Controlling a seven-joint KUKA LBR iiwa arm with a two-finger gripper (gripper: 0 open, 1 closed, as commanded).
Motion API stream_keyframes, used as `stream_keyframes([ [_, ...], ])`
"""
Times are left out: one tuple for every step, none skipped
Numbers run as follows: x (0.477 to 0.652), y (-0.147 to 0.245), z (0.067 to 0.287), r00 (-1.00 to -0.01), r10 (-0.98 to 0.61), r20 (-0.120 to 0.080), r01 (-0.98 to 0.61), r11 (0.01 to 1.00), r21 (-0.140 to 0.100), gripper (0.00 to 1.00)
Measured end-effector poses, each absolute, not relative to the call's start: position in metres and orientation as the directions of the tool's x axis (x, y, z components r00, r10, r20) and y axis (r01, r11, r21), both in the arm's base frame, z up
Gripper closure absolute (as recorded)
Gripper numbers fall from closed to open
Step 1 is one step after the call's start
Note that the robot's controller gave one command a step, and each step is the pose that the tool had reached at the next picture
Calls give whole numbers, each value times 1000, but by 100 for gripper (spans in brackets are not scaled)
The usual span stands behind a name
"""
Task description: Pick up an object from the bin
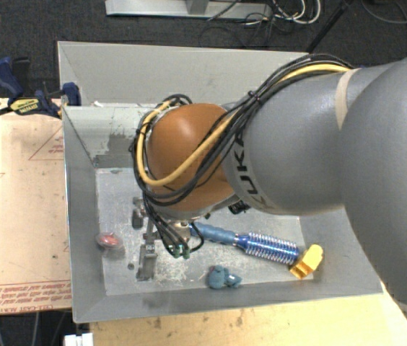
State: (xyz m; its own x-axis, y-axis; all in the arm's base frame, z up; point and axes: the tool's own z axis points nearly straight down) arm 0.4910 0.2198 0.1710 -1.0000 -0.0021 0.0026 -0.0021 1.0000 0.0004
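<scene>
Gripper (146, 259) is low over the floor of the grey metal bin (81, 215), left of centre, and I cannot tell whether it is open or closed. Nearest thing: a small pink rounded lump (107, 241), just to its left, apart from it. To the right lies a blue-handled brush with a coiled wire head (250, 242), then a yellow plastic block (307, 261); a small blue lump (223, 278) sits by the front wall.

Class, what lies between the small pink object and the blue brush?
The gripper stands between the pink object and the blue brush, in the camera view.
</scene>
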Motion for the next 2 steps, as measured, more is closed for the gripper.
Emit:
stream_keyframes([
  [575, 184, 89, -983, -184, -1, -184, 983, -1, 0],
  [556, 119, 151, -919, -394, -4, -394, 919, -2, 0],
])
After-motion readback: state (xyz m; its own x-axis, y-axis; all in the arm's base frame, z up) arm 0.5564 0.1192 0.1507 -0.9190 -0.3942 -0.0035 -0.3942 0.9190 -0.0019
